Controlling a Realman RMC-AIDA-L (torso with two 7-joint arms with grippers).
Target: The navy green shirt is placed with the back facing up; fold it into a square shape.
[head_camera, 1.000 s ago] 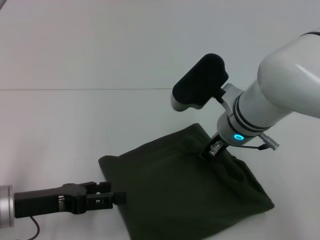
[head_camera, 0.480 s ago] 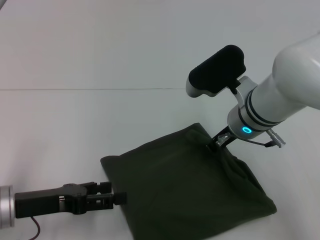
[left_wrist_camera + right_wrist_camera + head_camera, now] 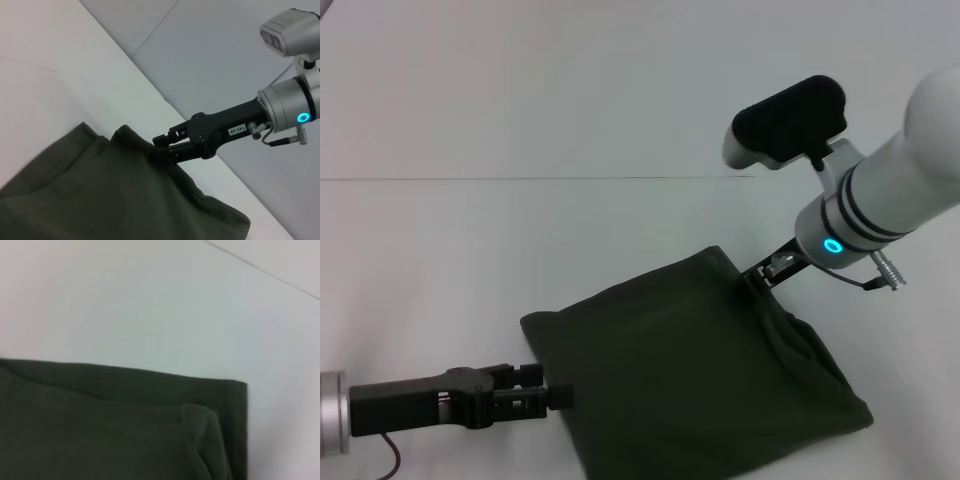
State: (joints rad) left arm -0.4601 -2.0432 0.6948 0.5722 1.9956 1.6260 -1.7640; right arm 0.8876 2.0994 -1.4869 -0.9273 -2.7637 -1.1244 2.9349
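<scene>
The navy green shirt (image 3: 695, 370) is laid on the white table (image 3: 520, 120), in front of the robot and a little to its right. It is already folded into a compact, roughly four-sided packet, set diagonally so that one corner points away from the robot. Only plain dark cloth is shown on top. Doubled layers are seen along the far-right edge, where a small rumpled lip of fabric stands up instead of lying flat.

That far corner is met by the right gripper (image 3: 162, 145). In the left wrist view its dark fingers are seen drawn close together with their tips at the raised fold, touching it or very nearly so. Whether cloth is actually pinched between them cannot be told, since the tips are buried against the dark fabric. The placement is judged to serve the tidying or release of this last corner.

The near-left edge of the packet is overhung by the left gripper (image 3: 555, 397), held well above the table, its tips over the hem without touching it. Its fingers are parted. It is idle there.
</scene>
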